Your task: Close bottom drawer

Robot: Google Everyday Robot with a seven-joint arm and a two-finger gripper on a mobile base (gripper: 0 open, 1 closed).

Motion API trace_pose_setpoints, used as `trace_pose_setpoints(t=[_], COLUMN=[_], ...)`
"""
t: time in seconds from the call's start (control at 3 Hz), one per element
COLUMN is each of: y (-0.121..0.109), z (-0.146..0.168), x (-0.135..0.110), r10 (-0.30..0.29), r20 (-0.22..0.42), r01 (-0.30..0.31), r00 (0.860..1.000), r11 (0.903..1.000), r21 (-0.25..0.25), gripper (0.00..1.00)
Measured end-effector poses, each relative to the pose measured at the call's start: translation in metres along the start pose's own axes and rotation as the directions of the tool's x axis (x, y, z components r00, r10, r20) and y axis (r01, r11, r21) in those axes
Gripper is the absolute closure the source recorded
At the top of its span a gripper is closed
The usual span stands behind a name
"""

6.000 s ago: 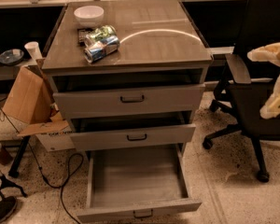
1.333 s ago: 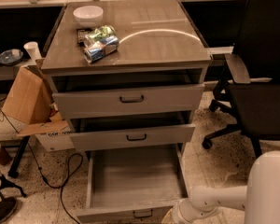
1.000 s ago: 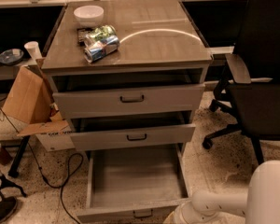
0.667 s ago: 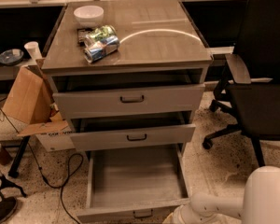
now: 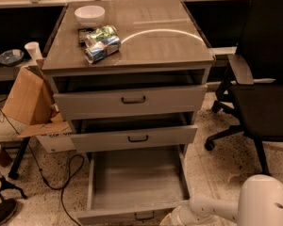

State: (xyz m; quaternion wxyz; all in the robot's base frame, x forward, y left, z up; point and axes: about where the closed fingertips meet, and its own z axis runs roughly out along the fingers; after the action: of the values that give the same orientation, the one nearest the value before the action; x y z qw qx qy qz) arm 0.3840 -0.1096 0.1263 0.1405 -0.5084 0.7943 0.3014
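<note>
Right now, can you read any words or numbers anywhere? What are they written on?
Nothing can be read for sure.
Box on the floor left of the cabinet: dark print on its side, too blurred to read.
Shiny drink cans on the cabinet top: coloured print, too blurred to read.
Bottom drawer, pulled out: no writing shows.
Gripper, low by that drawer's front right corner: no writing shows.

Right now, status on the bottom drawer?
Arm low, gripper at the picture's bottom edge, beside bottom drawer front. Drawer pulled far out, tray bare. Nothing seen blocking its slide; top drawer and middle drawer ajar.
</note>
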Motion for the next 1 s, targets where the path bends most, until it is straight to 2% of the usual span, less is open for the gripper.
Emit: trace_pose_setpoints(t=[0.33, 0.67, 1.0], y=[-0.012, -0.028, -0.047], z=[-0.004, -0.029, -0.048], x=[-0.014, -0.035, -0.064], r10=[-0.029, -0.056, -0.103], r20=[0.015, 0.035, 0.003], r01=[0.028, 0.05, 0.099], r00=[0.999, 0.998, 0.995], r11=[0.9982, 0.9853, 0.9646], r21=[0.053, 0.163, 0.244], gripper=[0.83, 0.59, 0.29])
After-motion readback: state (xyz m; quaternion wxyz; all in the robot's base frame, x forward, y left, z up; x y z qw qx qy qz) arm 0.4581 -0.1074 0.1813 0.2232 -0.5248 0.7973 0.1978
